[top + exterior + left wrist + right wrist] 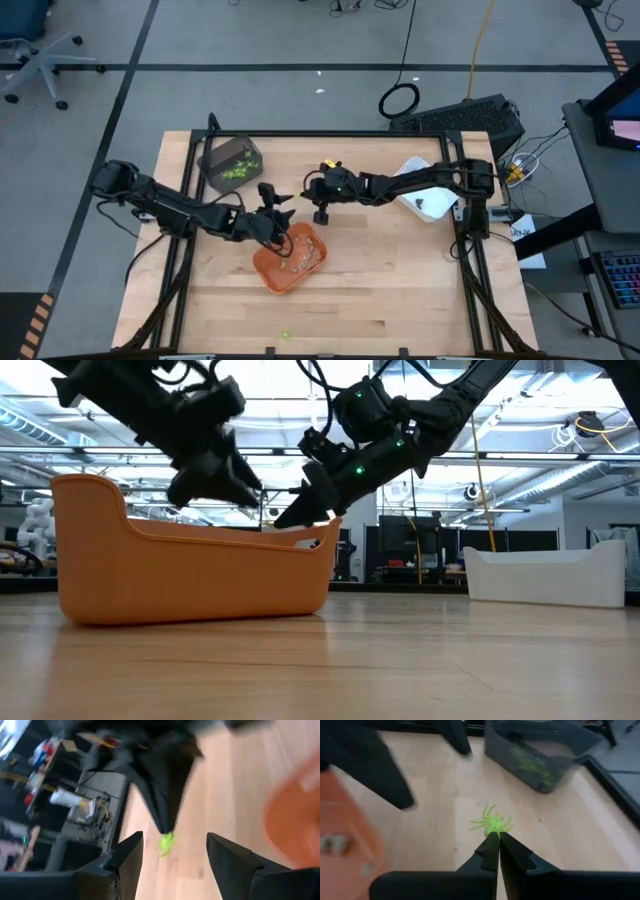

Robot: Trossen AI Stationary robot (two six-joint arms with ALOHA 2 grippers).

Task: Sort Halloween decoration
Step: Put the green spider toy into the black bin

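Right wrist view showed the right gripper (499, 838) pinched together on a lime-green spider (493, 824), holding it above bare table (445, 800), so the step in hand looked like a hand-over just finished, with the piece bound for the dark grey tray (545, 755) of green ones. On the high view that tray (232, 160) sat at eleven o'clock from the orange tray (290, 258), so the next move probably called for a carry toward it and a release over its rim. The left gripper (172, 852) hung beside it, fingers apart and empty, over the orange tray's twelve o'clock edge, while other pieces (300, 256) lay inside it
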